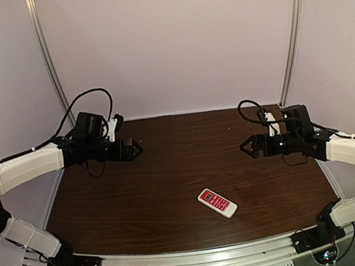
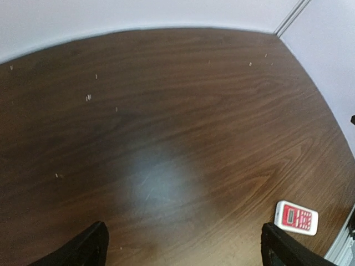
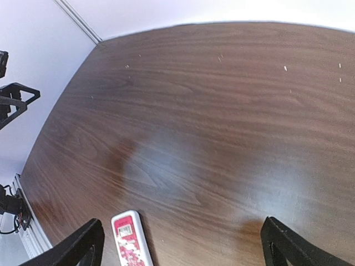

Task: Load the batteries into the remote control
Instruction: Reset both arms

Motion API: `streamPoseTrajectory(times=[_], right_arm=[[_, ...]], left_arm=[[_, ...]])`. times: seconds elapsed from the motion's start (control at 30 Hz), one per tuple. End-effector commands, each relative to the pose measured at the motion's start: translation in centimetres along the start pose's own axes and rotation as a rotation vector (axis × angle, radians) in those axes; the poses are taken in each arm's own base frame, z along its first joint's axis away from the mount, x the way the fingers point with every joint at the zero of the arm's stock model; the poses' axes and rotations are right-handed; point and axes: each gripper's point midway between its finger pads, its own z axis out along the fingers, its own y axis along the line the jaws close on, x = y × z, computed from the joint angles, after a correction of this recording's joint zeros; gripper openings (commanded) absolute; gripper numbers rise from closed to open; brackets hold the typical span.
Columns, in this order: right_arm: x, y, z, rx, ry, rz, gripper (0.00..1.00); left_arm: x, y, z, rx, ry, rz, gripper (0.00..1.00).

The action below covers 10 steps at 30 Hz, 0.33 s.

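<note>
The table (image 1: 169,172) is dark wood grain, bare of anything large, with a few pale specks (image 2: 88,97) toward the back. My left pincer (image 1: 138,148) hangs over its left side and my right pincer (image 1: 246,146) over its right. Both are spread wide with nothing between the fingers, and they are well apart from each other.

The remote (image 1: 217,203) lies flat near the front edge, a little right of centre and nearer my right pincer. It sits at a slant with its red button face up, so its back and slot are hidden underneath.

I judge it to be light, stiff plastic, thin and smooth, likely to skid on the wood if nudged. I would take it across the two long edges near the middle, clear of the buttons, and squeeze gently. Then I would turn it over.

I see no batteries in any view.
</note>
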Motion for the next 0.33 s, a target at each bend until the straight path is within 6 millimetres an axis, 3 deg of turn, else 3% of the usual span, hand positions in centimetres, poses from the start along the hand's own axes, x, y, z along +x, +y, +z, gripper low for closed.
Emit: streamPoseTrajectory(times=[0.0, 0.17, 0.3], right_arm=[[1.8, -0.5, 0.2, -0.058, -0.045, 0.058, 1.00], [2.9, -0.8, 0.9, -0.082, -0.068, 0.081, 1.00], [2.7, -1.0, 1.3, -0.077, -0.064, 0.077, 1.00]], left_arm=[[3.4, 0.9, 1.7, 0.018, 0.022, -0.052, 0.97], [5.4, 2.1, 2.4, -0.020, 0.045, -0.063, 0.97], [4.9, 1.6, 2.3, 0.009, 0.018, -0.049, 0.97]])
